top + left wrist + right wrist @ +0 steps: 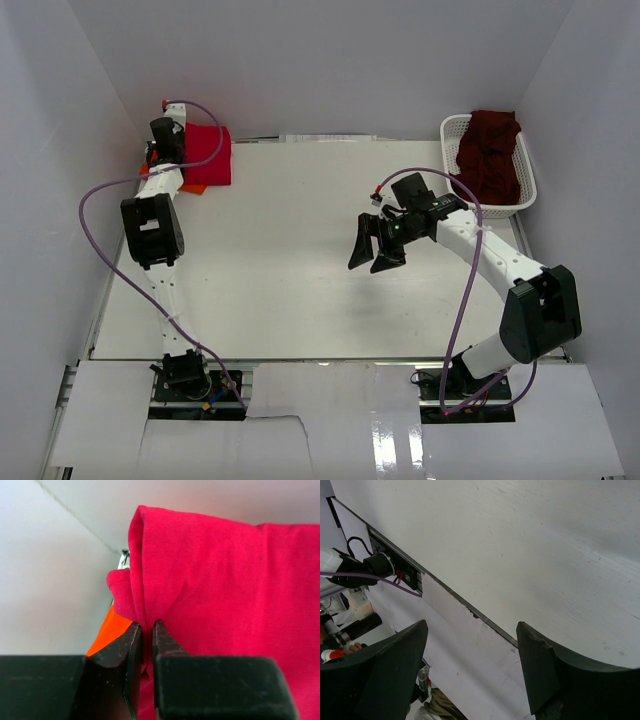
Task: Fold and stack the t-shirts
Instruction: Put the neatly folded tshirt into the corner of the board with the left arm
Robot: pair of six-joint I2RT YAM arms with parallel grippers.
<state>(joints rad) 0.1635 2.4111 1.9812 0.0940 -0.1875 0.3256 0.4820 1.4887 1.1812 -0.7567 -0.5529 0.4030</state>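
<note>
Left gripper (147,630): jaws are clamping a folded edge of the red t-shirt (225,590), which is being held over the orange t-shirt (112,630), upper left in the top view. Right gripper (370,262): jaws are standing wide apart, holding nothing, mid-frame above the table (280,290). Maroon t-shirt (488,150) is sitting bunched in the basket (528,195), upper right. Judgement: two are still being stacked; the maroon one is awaiting folding.

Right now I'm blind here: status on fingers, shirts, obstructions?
Left fingers shut on red shirt, over orange shirt. Right fingers open, empty. Maroon shirt in basket. Nothing blocking.
</note>
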